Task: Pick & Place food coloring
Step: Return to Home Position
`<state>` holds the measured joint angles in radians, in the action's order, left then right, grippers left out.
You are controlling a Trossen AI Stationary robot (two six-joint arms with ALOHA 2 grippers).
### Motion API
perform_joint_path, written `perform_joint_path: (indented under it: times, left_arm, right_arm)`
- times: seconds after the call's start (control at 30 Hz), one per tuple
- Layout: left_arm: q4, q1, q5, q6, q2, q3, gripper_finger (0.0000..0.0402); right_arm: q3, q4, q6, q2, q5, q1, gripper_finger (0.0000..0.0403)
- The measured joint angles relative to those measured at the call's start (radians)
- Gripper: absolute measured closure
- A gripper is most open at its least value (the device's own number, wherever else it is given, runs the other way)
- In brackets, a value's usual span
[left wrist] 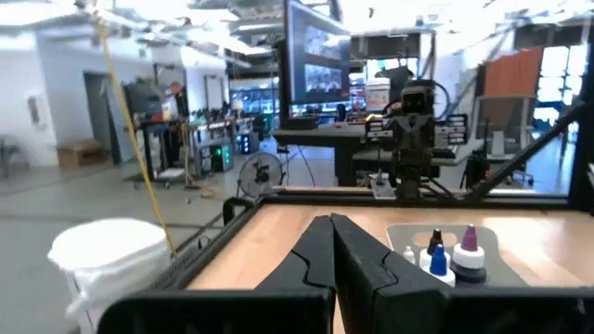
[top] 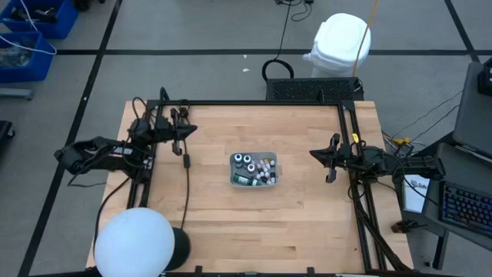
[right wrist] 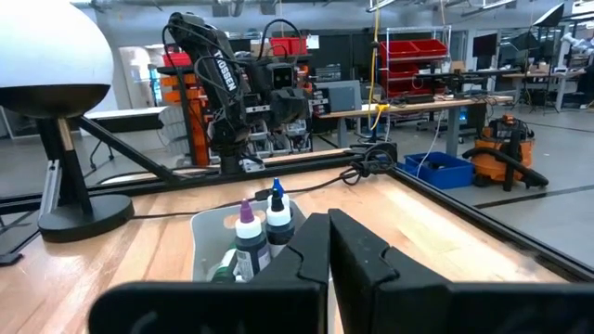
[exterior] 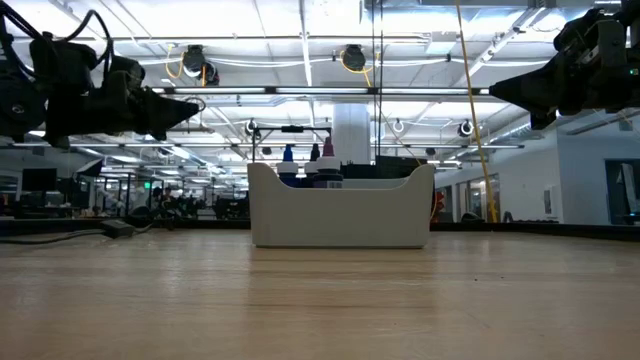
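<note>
Closest to the lens, the left end effector (left wrist: 331, 221) had its two dark fingers pressed together tip to tip, with nothing between them. It hung in the air over the left edge of the counter (top: 231, 231), touching nothing. At the right edge, the right end effector (right wrist: 328, 215) was likewise closed and empty (its fingers met in one narrow wedge), raised clear of the wood. Both pointed inward at the grey tray (exterior: 340, 218), which sat near the middle of the counter, well apart from either arm. The food coloring (top: 254, 169) stood inside that tray, small bottles crowded upright, blue and purple tips showing above its rim. A white globe on a black stand (top: 137, 242) occupied a corner on the left arm's side.
</note>
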<state>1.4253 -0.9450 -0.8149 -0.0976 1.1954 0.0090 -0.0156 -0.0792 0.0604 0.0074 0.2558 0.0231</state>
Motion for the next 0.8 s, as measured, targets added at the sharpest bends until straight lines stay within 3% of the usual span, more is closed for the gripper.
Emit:
perform_joint_path:
  times: [0.2,0.4,0.53,0.73,0.8]
  left_arm:
    - [-0.02,0.142,0.113,-0.088,0.0,0.049,0.0401]
    - [-0.207,0.287,0.137,-0.131,-0.002,0.267,0.0401]
    - [-0.538,0.41,0.185,-0.036,-0.054,0.459,0.0401]
    - [-1.234,0.665,0.511,0.267,-0.188,0.768,0.0401]
    - [-1.417,0.761,0.566,0.332,-0.244,0.847,0.0401]
  right_arm:
    - [0.0,-0.001,-0.008,0.0,0.0,0.0,0.0403]
    - [0.001,-0.004,-0.02,0.0,0.0,0.0,0.0403]
    - [0.001,-0.003,-0.02,0.0,-0.006,0.0,0.0403]
    - [0.001,0.003,-0.032,0.0,-0.056,0.0,0.0403]
    - [0.001,0.003,-0.041,0.0,-0.064,0.0,0.0403]
